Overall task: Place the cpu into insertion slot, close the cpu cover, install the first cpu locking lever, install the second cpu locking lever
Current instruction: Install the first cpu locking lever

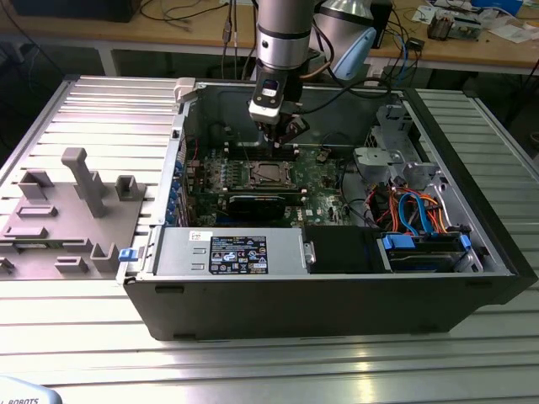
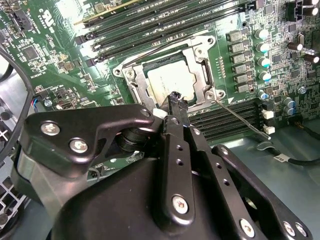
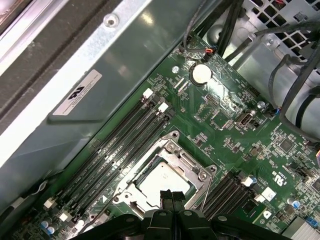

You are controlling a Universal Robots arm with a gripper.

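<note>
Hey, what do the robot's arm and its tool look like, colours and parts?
The arm is a round silver-grey tube with a dark band and a light blue joint cap. A small white box sits at its wrist. The tool is matte black: flat linked bars fastened with silver screws, tapering to two slim black fingers.

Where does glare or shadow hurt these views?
Second wrist view: glare washes out a motherboard corner, and the cpu top shines pale. First wrist view: sheen on the case wall. Exterior view: the case interior is dim.
</note>
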